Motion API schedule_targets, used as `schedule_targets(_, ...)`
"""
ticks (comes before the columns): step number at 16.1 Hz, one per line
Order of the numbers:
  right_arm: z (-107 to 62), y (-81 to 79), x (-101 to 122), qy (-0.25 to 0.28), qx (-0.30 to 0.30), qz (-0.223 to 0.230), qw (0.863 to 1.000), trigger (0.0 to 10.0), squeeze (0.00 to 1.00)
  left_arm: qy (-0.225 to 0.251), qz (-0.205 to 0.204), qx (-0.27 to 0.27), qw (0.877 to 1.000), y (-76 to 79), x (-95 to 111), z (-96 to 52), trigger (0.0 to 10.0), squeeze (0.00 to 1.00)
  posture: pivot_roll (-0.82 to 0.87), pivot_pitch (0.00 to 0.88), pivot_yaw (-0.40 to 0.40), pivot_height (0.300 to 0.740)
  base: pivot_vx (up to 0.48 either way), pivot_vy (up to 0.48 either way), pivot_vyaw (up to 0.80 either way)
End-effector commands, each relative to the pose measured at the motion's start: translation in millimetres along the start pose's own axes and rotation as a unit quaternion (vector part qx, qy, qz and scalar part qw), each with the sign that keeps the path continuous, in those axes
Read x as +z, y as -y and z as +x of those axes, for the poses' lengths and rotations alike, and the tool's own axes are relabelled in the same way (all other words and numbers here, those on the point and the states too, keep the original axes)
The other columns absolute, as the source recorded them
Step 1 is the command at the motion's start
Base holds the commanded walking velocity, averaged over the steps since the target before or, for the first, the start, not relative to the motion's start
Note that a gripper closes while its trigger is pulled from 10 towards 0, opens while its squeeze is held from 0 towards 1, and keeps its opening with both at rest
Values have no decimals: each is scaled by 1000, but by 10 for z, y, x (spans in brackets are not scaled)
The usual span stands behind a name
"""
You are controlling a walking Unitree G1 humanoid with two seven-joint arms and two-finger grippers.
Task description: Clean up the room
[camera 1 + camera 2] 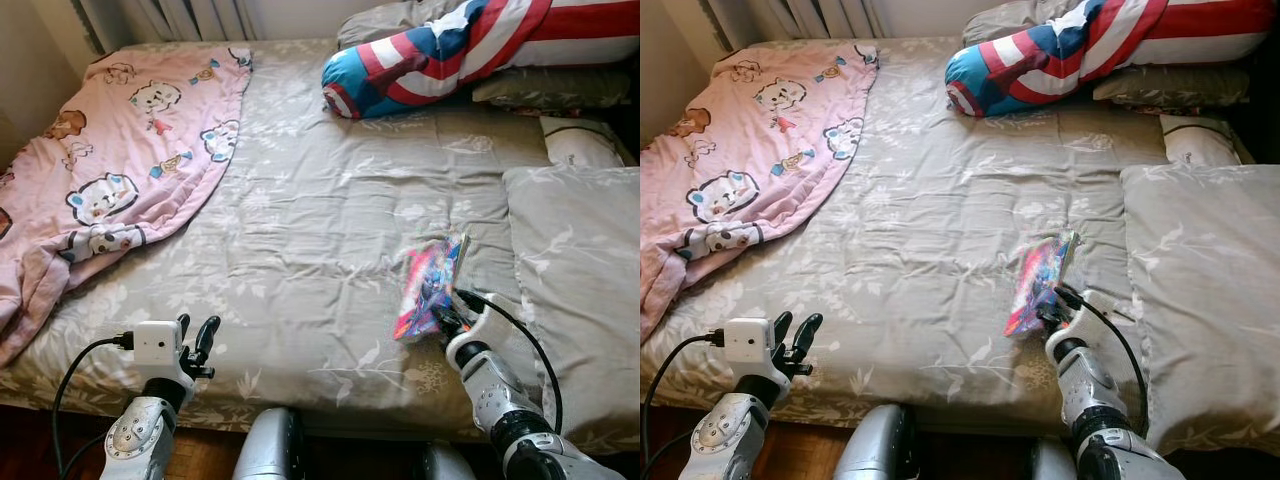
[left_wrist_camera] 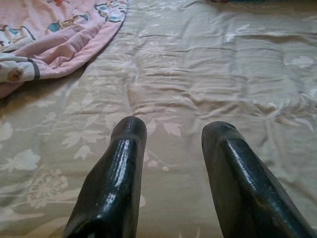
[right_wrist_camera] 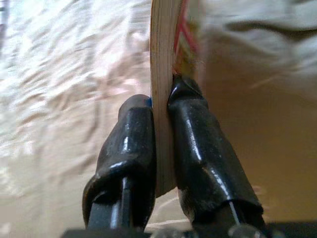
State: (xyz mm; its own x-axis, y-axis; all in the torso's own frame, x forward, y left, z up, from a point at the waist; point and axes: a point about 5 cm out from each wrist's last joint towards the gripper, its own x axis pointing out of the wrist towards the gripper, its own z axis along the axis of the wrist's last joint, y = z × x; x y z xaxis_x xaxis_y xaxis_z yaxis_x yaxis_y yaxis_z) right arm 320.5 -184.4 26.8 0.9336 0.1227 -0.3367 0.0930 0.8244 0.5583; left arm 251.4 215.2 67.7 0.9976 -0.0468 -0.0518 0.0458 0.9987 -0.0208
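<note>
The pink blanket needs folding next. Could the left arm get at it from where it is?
Probably yes. The left gripper hangs open over the bed's near edge, and the pink blanket lies ahead to its left with bare cover between. The right gripper holds a book.

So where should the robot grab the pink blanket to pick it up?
Probably the pink blanket's curved near edge, coming from the bare grey bedcover beside it. That edge lies loose and a little raised on the cover, so the open left gripper could likely pinch it.

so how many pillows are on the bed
4 that I can see: a large grey pillow by the right gripper, a small one above it, a flat one, and the striped shield bolster.
</note>
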Motion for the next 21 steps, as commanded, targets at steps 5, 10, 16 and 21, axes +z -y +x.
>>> schedule_targets(5, -34, -19, -112, -58, 67, -37, 995, 10000, 0, -13, 8, 8, 1000, -54, -1, -71, 10000, 0, 120, 218, 72, 654, 0, 0, 0)
schedule_targets(10, -184, 309, -237, -113, -7, -109, 988, 10000, 0, -5, 11, 5, 1000, -49, 75, -72, 10000, 0, 138, 234, 78, 654, 0, 0, 0)
schedule_targets(16, -248, 449, -324, -117, -99, -105, 982, 10000, 0, -11, 15, 5, 1000, -74, 82, -142, 10000, 0, 153, 251, 88, 654, 0, 0, 0)
schedule_targets(21, -289, 459, -473, -118, -140, -63, 981, 10000, 0, -19, 17, 3, 1000, -59, 77, -165, 10000, 0, 156, 256, 95, 654, 0, 0, 0)
